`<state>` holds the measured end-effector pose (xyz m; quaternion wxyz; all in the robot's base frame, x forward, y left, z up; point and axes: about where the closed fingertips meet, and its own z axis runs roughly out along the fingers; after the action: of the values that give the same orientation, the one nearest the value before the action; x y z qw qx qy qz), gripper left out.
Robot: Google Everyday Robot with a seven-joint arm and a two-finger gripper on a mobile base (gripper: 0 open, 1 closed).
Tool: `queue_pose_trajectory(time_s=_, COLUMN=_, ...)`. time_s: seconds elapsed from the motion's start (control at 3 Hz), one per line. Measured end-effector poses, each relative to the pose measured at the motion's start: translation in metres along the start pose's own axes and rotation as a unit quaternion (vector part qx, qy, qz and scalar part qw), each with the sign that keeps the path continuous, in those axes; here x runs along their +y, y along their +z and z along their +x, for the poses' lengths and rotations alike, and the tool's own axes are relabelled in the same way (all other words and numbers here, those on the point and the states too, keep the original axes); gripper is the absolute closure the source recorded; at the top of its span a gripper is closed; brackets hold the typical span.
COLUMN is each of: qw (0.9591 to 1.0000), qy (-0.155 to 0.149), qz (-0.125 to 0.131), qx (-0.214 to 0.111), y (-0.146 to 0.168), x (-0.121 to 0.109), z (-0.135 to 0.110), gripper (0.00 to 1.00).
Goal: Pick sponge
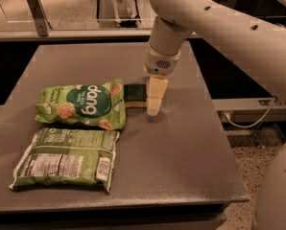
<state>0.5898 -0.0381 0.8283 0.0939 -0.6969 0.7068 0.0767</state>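
- Sponge (134, 94) lies flat on the surface (181, 166), against the right edge of the upper snack bag (80, 105); it is not yet lifted.
- End effector (153, 102) is low at the sponge's right side, touching it or just beside it; whether it is released or clenched cannot be told.
- Left to do, in my judgement: secure the grasp, then raise the sponge clear.
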Motion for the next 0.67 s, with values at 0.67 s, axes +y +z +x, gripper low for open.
queue_pose_trajectory(time_s=0.67, qw=1.0, qy=0.0, qz=-0.001, qx=-0.001, y=0.0048, x=-0.0033, z=-0.001, gripper=0.28)
